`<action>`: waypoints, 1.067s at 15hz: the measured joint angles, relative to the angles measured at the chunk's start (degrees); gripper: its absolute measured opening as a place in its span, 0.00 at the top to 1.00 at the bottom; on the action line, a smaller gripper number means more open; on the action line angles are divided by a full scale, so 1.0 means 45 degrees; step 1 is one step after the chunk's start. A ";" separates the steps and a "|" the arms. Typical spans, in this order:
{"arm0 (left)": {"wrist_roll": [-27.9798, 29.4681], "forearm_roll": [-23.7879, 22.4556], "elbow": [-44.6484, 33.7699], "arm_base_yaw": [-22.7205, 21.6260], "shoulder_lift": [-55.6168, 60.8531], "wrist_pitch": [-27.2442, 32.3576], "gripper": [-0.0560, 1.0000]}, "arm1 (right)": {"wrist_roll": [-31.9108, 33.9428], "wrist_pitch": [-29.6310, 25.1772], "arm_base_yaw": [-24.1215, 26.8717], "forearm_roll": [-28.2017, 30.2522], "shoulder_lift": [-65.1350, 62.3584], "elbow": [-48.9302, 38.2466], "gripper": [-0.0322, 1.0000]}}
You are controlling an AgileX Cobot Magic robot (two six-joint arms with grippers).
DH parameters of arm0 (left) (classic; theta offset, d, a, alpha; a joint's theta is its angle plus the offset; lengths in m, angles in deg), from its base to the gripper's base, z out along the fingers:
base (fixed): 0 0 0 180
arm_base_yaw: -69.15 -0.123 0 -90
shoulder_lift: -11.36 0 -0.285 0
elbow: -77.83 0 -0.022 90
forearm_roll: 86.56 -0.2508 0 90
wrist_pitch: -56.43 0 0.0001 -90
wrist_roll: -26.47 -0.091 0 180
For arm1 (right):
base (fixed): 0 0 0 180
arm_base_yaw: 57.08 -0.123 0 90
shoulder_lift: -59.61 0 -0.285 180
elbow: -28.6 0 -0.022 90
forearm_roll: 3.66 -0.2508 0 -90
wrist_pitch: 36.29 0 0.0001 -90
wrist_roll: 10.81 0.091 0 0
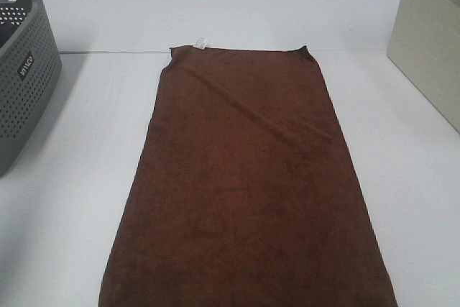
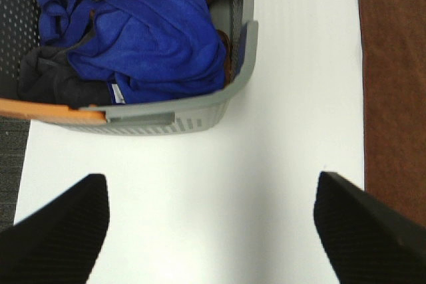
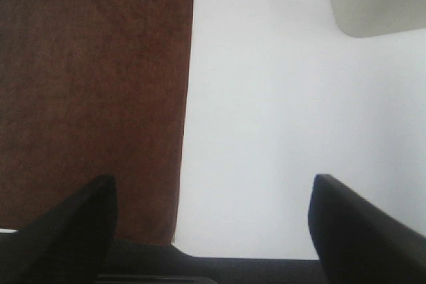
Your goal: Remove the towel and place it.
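Towel (image 1: 248,185), dark brown and rectangular, lies spread flat on the white table (image 1: 65,199), midway between the perforated grey laundry basket (image 1: 21,77) at the left edge and the beige bin (image 1: 431,48) at the right. Its long axis runs from the near edge of the table away toward the far side, so the short ends face the robot and the back; the far end carries a small white tag (image 1: 200,42) at its left corner, and a faint crease runs slantwise across the cloth. Neither arm appears in the high view. The left gripper (image 2: 213,224) hangs with its fingers spread wide over bare table, holding nothing, between the basket, full of blue and dark cloths (image 2: 143,38), and the towel's left long edge. The right gripper (image 3: 213,227) is likewise parted and empty, but one fingertip already overlaps the towel's right long edge, with the beige bin off to its other side. By that showing the right arm seems the nearer, though both flank the cloth, one to each long side, which suits a two-handed lift along the long edges.
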 joint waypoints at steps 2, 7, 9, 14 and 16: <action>-0.0318 0.0395 -0.1655 0.0000 0.1757 -0.0025 0.22 | 0.0089 0.0000 0.0000 0.0115 -0.1566 -0.1006 0.23; -0.1120 0.0102 -0.4049 0.2916 0.3680 -0.0700 0.22 | 0.0102 -0.0013 0.0000 0.0191 -0.5093 -0.3081 0.23; 0.0025 -0.0980 -0.4673 0.3361 0.4686 -0.0955 0.22 | 0.0102 -0.0013 0.0000 0.0204 -0.6532 -0.3896 0.23; 0.2305 -0.2827 -0.6417 0.3412 0.9524 -0.0751 0.22 | -0.0191 0.0535 0.0000 0.0395 -0.9944 -0.6239 0.23; 0.2394 -0.2865 -0.7003 0.3412 1.1166 -0.0713 0.22 | -0.0649 0.1082 0.0000 0.0522 -1.0199 -0.6290 0.23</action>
